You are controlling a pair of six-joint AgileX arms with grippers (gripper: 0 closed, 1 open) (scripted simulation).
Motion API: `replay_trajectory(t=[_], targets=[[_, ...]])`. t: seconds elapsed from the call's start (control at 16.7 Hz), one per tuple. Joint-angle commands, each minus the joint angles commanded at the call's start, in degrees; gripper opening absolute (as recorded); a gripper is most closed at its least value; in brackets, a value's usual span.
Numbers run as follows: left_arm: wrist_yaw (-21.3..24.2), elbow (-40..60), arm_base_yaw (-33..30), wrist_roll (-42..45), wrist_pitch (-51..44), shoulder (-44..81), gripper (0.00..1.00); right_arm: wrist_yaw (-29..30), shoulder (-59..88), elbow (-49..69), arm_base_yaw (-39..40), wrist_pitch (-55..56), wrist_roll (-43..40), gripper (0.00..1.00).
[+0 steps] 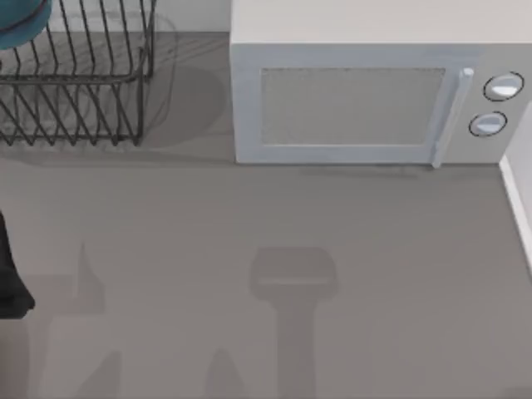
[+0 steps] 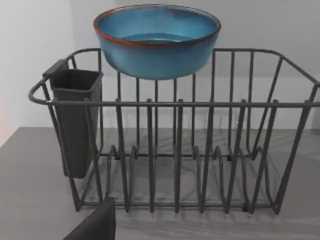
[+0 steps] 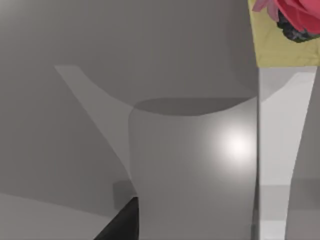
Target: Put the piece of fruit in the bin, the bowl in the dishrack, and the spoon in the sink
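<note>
Top view: bowl [image 1: 21, 21] over dishrack [image 1: 75, 75] corner.

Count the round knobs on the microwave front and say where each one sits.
2. On the microwave, at the top view's right past the door handle: the upper knob and the lower knob just beneath it. The panel runs to the picture's edge, so more could be hidden.

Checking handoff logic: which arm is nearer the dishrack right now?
Left. My left arm sits at the table's left edge, in front of the dishrack, whose wires face its wrist camera, the bowl above them. My right wrist camera faces a grey cylinder instead.
</note>
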Motion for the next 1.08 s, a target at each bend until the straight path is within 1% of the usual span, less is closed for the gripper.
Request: replay_trajectory(t=[0.12,0.18,0.6,0.66,0.84,1.08], targets=[[0.0,0.0,0.0,0.0,0.0,0.0,1.0,0.0,0.0,0.0,0.0,0.0,0.0,0.02],[0.0,0.0,0.0,0.0,0.0,0.0,1.0,0.0,0.0,0.0,0.0,0.0,0.0,0.0],[0.0,0.0,0.0,0.0,0.0,0.0,1.0,0.0,0.0,0.0,0.0,0.0,0.0,0.0],[0.0,0.0,0.0,0.0,0.0,0.0,1.0,1.97,-4.11,1.97,0.37,-5.15,2.39,0.0],[0.0,0.0,0.0,0.0,0.0,0.0,1.0,1.97,-5.2,3.93,0.33,-7.29,2.15,0.0],[0.0,0.0,0.0,0.0,0.0,0.0,1.0,1.99,-8.53,9.88,0.26,-18.28,1.59,0.0]])
